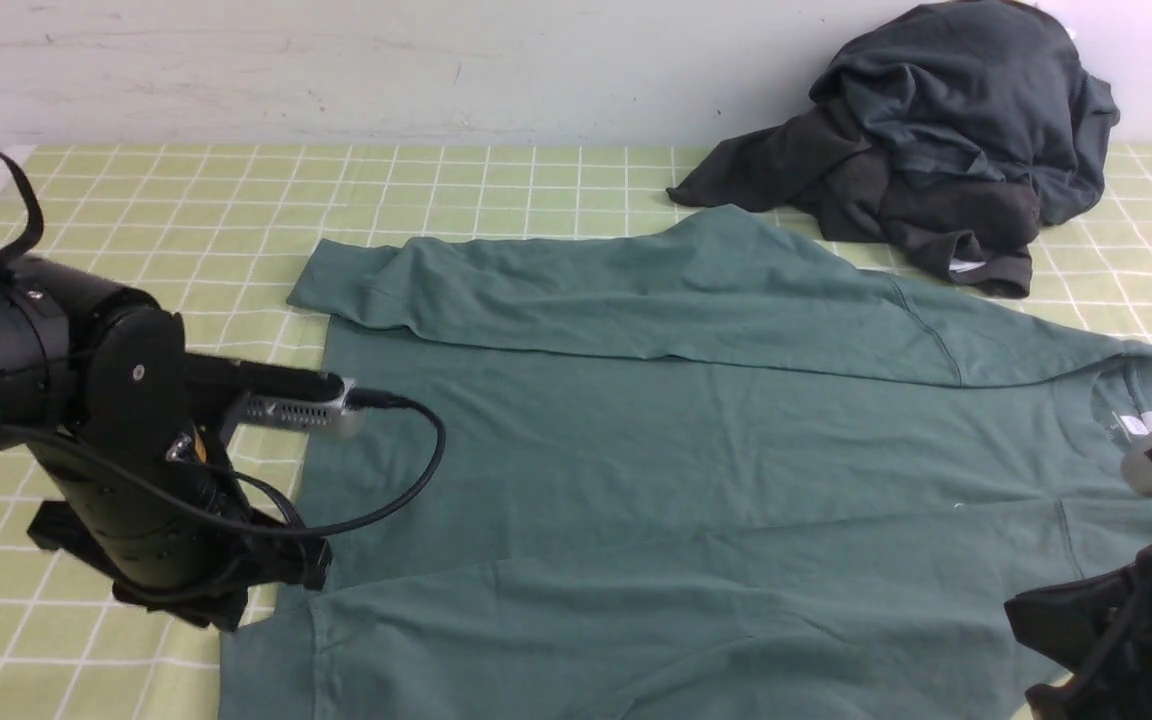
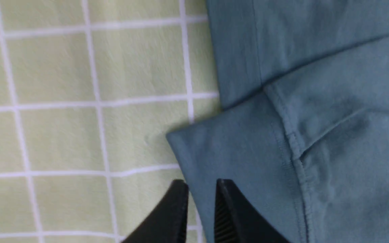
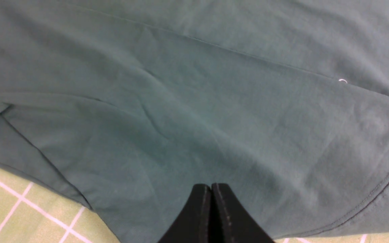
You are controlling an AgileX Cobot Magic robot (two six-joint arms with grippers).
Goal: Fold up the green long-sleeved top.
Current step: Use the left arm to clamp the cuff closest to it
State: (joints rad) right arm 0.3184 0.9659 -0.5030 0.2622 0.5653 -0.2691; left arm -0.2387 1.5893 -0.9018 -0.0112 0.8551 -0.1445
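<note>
A green long-sleeved cotton top is lying flat across the middle of the worktop, which is carrying a pale-green cloth checked with white lines; the top's neckline is pointing toward three o'clock and its hem toward nine o'clock; the far sleeve is lying folded over the body along the twelve o'clock edge, and the near sleeve is lying along the six o'clock edge; a crumpled heap of dark grey garments is sitting at one o'clock of the top, close against its far shoulder; the black left arm is reaching in at nine o'clock, the black right arm at four o'clock.

In the left wrist view the left claw is released, its two black fingertips standing a narrow slit apart and holding nothing; one tip is showing over the checked cloth, the other over the sleeve cuff, whose edge is running under the slit.

In the right wrist view the right claw is clenched, its tips pressing together with no fabric between them; it is sitting over the green cloth near the garment's edge, with a curved stitched seam running nearby.
</note>
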